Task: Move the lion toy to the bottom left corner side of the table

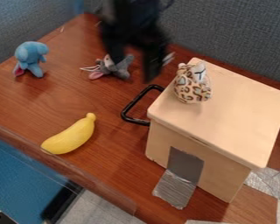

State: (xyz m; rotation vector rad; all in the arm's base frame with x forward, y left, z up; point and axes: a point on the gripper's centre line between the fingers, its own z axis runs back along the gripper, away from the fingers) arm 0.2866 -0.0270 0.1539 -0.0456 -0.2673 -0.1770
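Lion toy (pixel 192 87) is being held up by the big box (pixel 236 113), near the left edge of its top. The black gripper (pixel 132 65) is being held open over the table (pixel 60 96), with nothing being pinched. Lower down, a banana (pixel 72 135) is being held up too.

The reddish-brown rectangular table (pixel 66 96) looks like wood, with streaky grain and a smooth, softly glossy top. The pale tan, box-shaped block (pixel 242 109) looks like smooth wood with a low sheen. Its black, bent, bar-like handle (pixel 131 105) looks smooth, of metal or hard plastic; which, I cannot tell. The silver-grey tape strip (pixel 176 193) is wrinkled and metallic-looking. The yellow curved toy banana (pixel 71 137) looks like smooth plastic, faintly shiny. The blue, round-headed toy (pixel 31 54), the grey, pink-eared toy (pixel 120 69) and the cream, brown-spotted, rounded toy (pixel 192 89) look like soft, matt plush cloth. The blue-grey upright partition (pixel 230 33) looks like rough, matt woven cloth
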